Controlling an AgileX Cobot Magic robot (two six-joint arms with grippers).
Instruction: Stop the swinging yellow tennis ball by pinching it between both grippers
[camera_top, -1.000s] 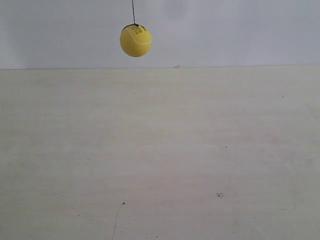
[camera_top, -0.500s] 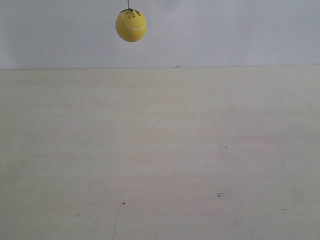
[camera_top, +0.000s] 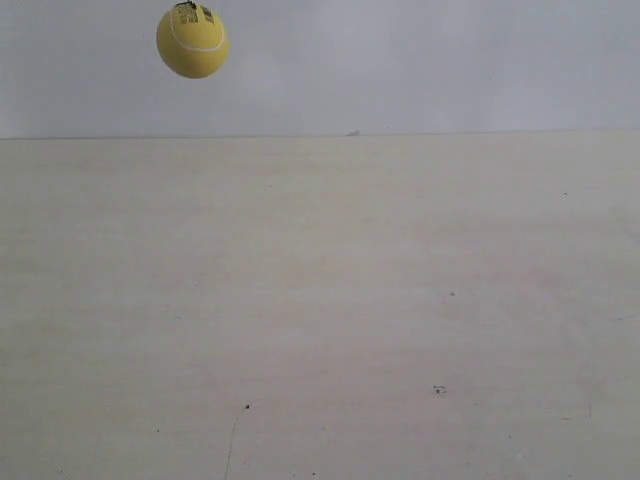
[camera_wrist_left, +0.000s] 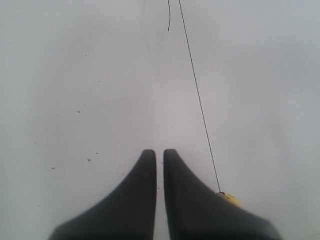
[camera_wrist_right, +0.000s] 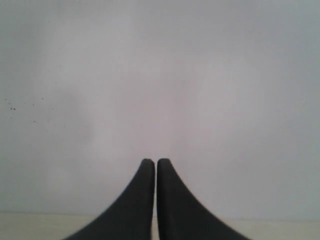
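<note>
The yellow tennis ball (camera_top: 192, 41) hangs high at the exterior view's upper left, in front of the pale wall; its string runs out of the frame's top. Neither arm shows in that view. In the left wrist view my left gripper (camera_wrist_left: 159, 152) is shut and empty, its black fingers side by side. A sliver of the yellow ball (camera_wrist_left: 230, 199) peeks from behind one finger, with the thin dark string (camera_wrist_left: 197, 95) rising from it. My right gripper (camera_wrist_right: 155, 162) is shut too, facing a bare grey wall with no ball in sight.
A wide pale wooden table (camera_top: 330, 300) fills the lower part of the exterior view, meeting the grey wall (camera_top: 450, 60) behind. A strip of the table edge (camera_wrist_right: 280, 229) shows low in the right wrist view.
The ball has swung up and toward the exterior view's left, from near the middle top to the upper left corner.
</note>
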